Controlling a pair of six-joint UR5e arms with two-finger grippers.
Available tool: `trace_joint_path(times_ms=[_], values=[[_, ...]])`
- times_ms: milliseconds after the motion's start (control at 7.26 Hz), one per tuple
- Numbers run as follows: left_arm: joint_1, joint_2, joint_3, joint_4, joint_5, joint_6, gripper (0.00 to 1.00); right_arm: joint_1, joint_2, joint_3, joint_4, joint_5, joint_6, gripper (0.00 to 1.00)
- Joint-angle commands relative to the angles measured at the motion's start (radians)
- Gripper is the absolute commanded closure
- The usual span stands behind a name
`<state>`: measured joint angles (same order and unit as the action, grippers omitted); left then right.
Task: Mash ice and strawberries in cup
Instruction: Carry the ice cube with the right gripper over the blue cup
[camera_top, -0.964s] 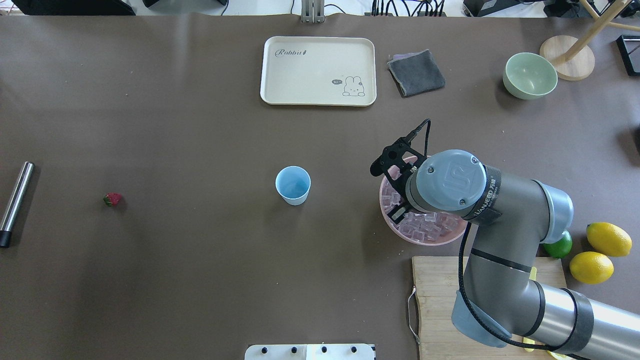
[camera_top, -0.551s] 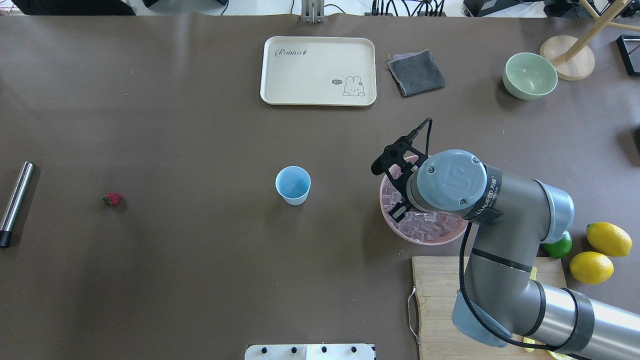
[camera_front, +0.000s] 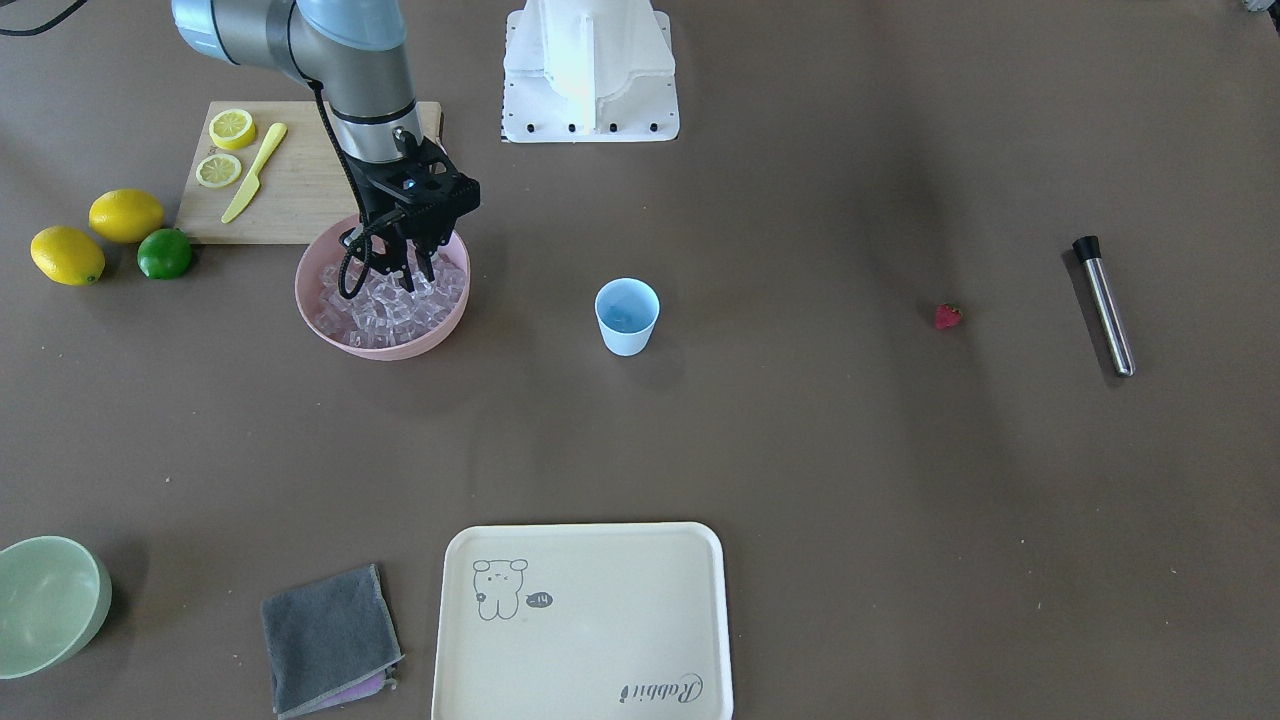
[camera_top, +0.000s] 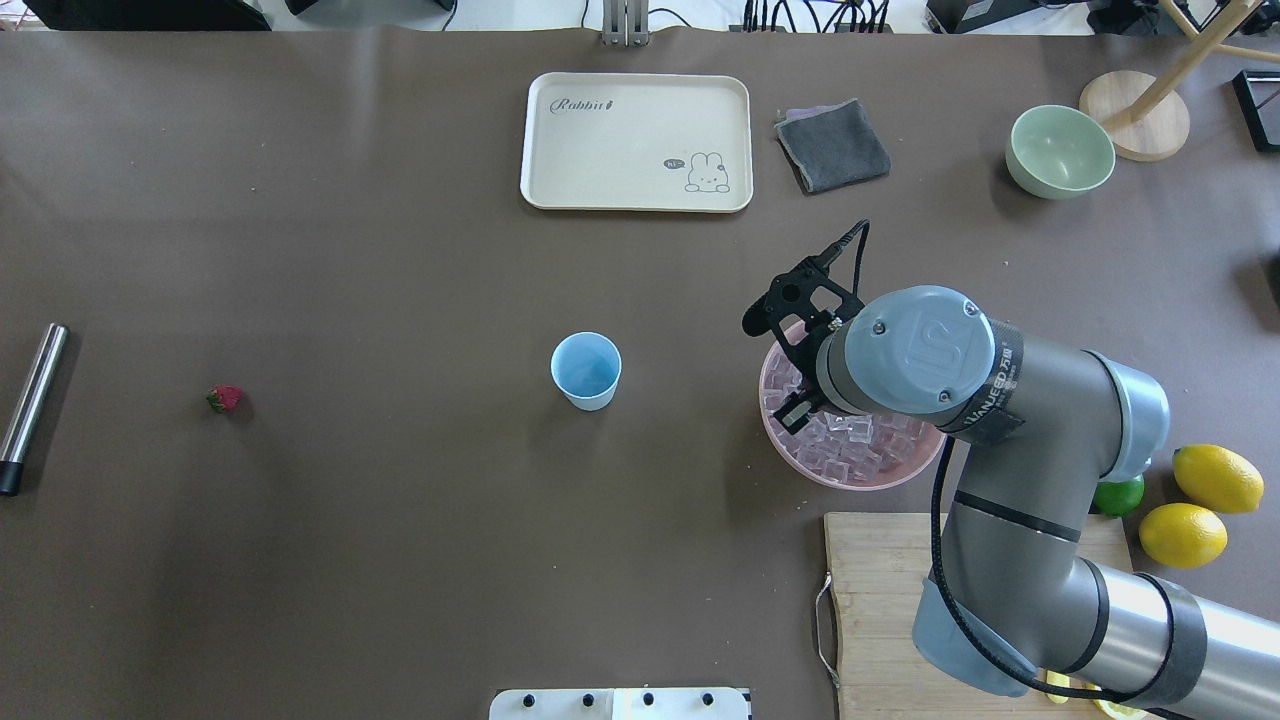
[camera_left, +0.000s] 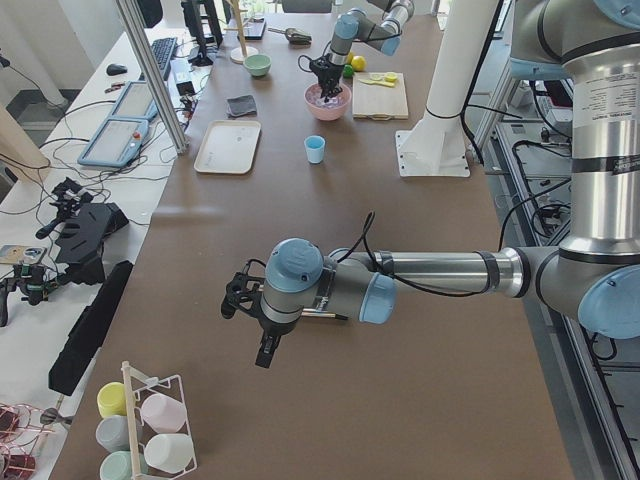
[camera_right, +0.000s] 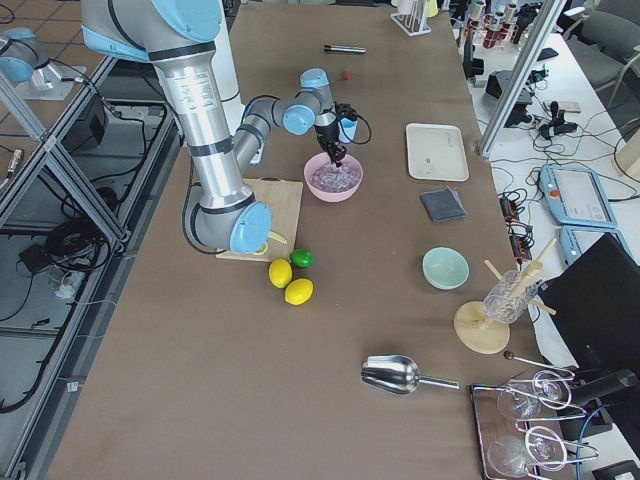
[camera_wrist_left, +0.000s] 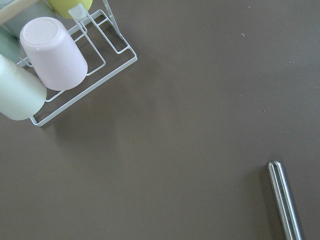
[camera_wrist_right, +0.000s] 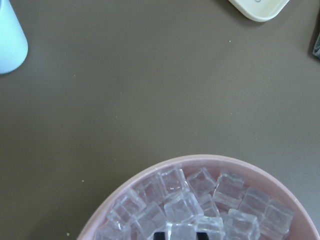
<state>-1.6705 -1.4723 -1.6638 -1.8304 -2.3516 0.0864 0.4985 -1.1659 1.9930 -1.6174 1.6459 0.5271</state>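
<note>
Black R pincer (camera_front: 411, 272) in pink bowl (camera_front: 385, 352), pinching ice (camera_wrist_right: 181, 206) cube, L pincer (camera_left: 266, 352) unclear

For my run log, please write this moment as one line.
right gripper in pink bowl among ice | cup empty | strawberry on table

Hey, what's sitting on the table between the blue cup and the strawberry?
Nothing. In the overhead view, the stretch between the cup and the strawberry is bare brown table. The front-facing view shows the same.
</note>
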Motion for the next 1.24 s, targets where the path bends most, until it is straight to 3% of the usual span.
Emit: trace_joint_path(times_ms=[0,413,826,1101], values=[[0.0,0.001,-0.002,0.0,0.0,-0.001,0.01,0.002,0.079,-0.005,-0.002,0.003,0.132,0.75],[0.0,-0.002,-0.005,0.0,0.0,-0.001,0.01,-0.049,0.254,-0.123,-0.002,0.022,0.496,0.74],[0.0,0.001,-0.004,0.0,-0.002,-0.001,0.01,-0.103,0.412,-0.265,-0.001,-0.04,0.642,0.74],[0.0,0.001,-0.004,0.0,-0.002,-0.001,0.01,-0.12,0.443,-0.336,0.008,-0.064,0.668,0.73]])
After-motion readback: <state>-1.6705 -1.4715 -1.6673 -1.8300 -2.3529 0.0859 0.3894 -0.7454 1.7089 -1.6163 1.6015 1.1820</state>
